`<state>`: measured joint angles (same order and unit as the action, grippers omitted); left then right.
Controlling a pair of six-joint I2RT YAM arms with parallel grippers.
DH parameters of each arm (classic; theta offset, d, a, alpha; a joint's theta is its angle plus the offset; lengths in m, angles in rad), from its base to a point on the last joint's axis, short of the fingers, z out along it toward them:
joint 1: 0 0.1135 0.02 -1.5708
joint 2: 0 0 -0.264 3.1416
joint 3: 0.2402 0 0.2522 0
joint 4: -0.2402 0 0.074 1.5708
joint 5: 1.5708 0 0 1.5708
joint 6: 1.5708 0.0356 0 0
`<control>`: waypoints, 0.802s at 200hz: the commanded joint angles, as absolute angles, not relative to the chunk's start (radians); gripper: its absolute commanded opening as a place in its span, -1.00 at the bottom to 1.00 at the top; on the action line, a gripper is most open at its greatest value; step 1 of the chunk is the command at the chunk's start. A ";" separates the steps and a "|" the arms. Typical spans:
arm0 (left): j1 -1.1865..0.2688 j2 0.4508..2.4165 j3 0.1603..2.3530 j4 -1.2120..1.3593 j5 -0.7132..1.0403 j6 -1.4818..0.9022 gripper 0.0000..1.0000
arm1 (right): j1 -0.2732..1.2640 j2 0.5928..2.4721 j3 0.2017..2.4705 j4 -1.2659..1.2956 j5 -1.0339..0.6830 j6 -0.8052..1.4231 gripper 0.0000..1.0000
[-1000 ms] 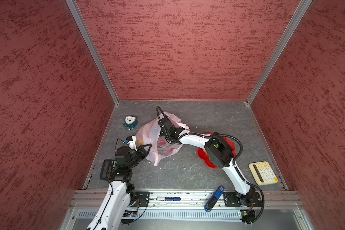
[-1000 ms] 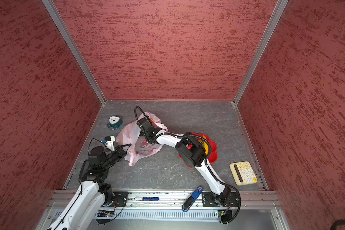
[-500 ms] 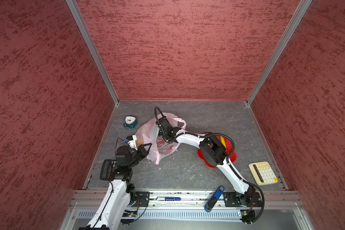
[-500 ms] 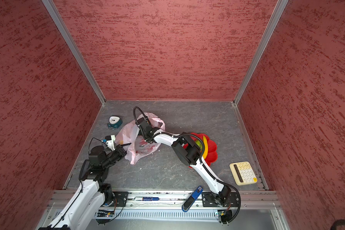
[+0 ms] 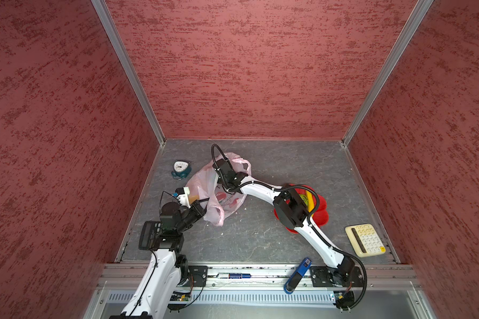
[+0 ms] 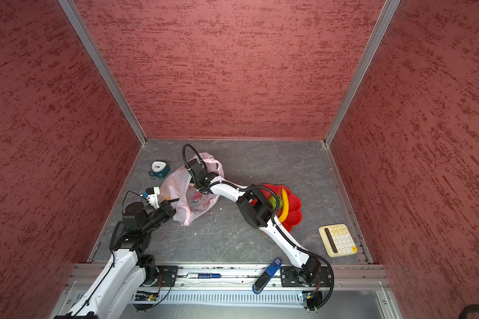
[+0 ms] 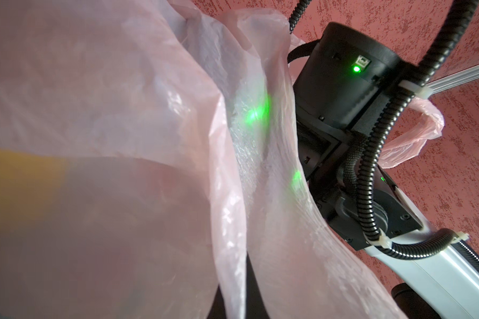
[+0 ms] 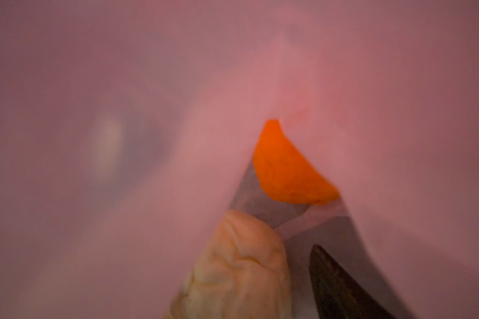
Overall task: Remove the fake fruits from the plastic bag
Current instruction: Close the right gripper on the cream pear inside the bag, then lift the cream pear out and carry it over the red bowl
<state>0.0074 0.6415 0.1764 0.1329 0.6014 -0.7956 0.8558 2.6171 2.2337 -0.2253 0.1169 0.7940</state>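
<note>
Inside, one orange (image 8: 288, 171), one cream lump (image 8: 241, 270), one plastic bag (image 5: 202, 179)

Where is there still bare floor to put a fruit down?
Bare: the strip between bag, plate and front rail, and the back right corner behind the plate. Crowded: the left side, around clock, bag and left hand.

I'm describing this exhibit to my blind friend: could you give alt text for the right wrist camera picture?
Blurred pale-pink film of the plastic bag fills nearly the whole close-up. Through a narrow gap in it show an orange fake fruit, a cream wrinkled lump nearer the camera, and one dark gripper finger beside the lump.
</note>
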 commanded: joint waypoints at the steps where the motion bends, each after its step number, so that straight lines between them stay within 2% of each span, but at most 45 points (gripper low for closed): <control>1: 0.014 0.645 0.160 0.163 0.622 -0.779 -0.99 | 0.845 2.647 2.272 -0.250 0.131 0.819 0.57; 76: 0.021 0.652 0.158 0.176 0.626 -0.785 -0.99 | 0.845 2.655 2.281 -0.258 0.126 0.821 0.28; 124: 0.026 0.650 0.157 0.176 0.627 -0.790 -0.99 | 0.845 2.638 2.268 -0.254 0.115 0.814 -0.12; 160: 0.030 0.650 0.151 0.191 0.620 -0.800 -0.99 | 0.845 2.544 2.123 -0.153 0.112 0.809 -0.42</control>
